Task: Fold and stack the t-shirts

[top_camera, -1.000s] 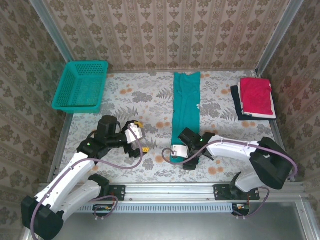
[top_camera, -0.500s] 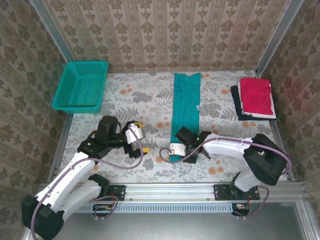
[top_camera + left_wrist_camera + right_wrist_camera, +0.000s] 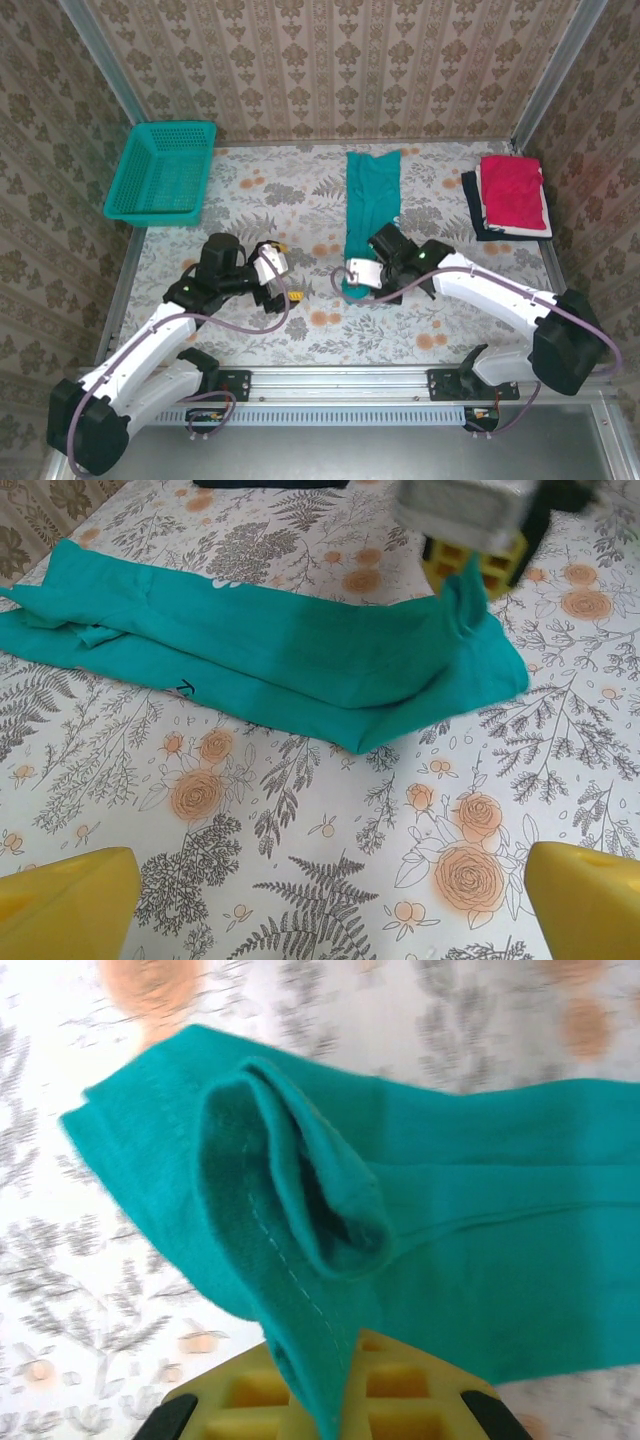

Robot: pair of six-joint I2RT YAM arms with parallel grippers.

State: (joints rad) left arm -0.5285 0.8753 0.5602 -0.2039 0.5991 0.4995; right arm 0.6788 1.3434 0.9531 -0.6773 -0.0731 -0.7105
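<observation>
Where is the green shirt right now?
From above, the green shirt lies as a strip mid-table, between the basket at left and the red shirt at right; the right pincer grips its near end.

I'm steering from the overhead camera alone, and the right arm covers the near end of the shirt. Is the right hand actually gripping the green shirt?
Observer: Yes. In the right wrist view the right hand is shut on the green shirt, with the hem pinched at its yellow fingers.
Operator: Is that end lying flat?
Observer: No. The left wrist view shows the pinched corner pulled up into a small peak, while the rest lies on the table.
Operator: And the left hand?
Observer: The left hand is open, jaws wide apart, with nothing between them.
</observation>
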